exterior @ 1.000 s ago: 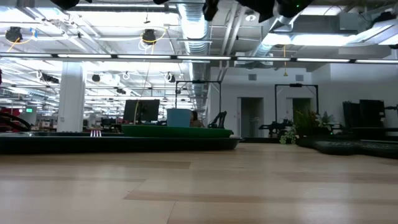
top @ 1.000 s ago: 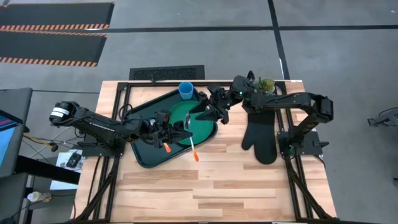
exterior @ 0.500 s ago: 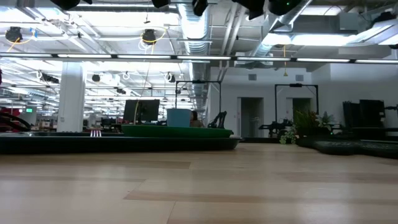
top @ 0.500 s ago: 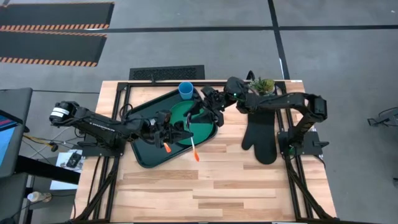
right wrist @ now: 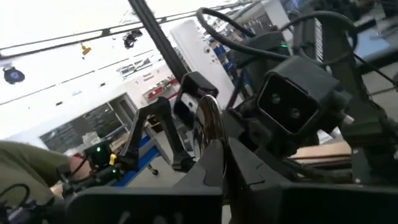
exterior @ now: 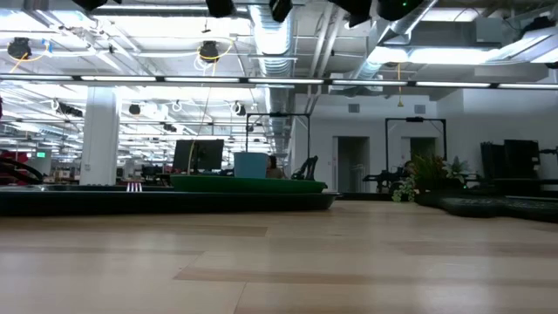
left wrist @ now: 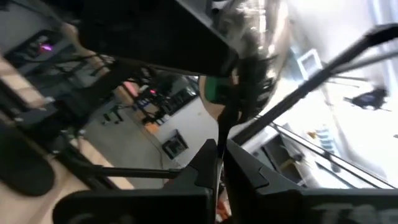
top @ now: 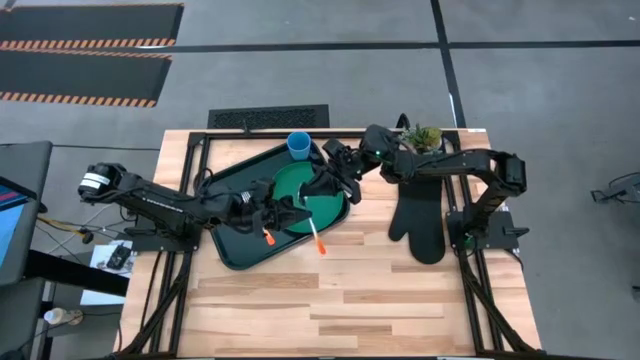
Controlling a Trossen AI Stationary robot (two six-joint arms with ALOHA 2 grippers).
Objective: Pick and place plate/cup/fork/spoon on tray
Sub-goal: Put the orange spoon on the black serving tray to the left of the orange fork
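The dark tray point(top: 232, 250) lies left of the table's middle with the green plate point(top: 300, 180) resting flat in it. The light-blue cup point(top: 298, 146) stands at the tray's far corner. My left gripper point(top: 283, 208) is above the tray, shut on the spoon point(left wrist: 249, 62), whose orange handle end point(top: 268, 237) sticks out toward the near edge. My right gripper point(top: 322, 188) is above the plate, closing on the same spoon, whose orange end point(top: 321, 247) points toward the near edge. In the low view both grippers are above the picture's top. My left gripper pinches the spoon's thin shaft point(left wrist: 221, 149) between its two fingers point(left wrist: 249, 171). The shaft runs on past the fingertips to the silver bowl point(left wrist: 252, 56). The spoon is lifted clear of the tray. My right gripper pinches the spoon by its silver bowl point(right wrist: 206, 124) between its two fingers point(right wrist: 249, 168). The bowl stands out past the fingertips. The pale shaft and orange end point(top: 321, 247) stick out toward the table's near edge. The fork lies on the tray, under the left arm.
A black oven mitt point(top: 420, 225) lies right of the tray, under the right arm. A small green plant point(top: 427, 135) stands at the far right. Bare wood lies along the table's near half point(top: 350, 300).
My right gripper has gone a little toward the table's left, farther over the plate, now closing on the spoon. The spoon's orange end has swung slightly toward the right.
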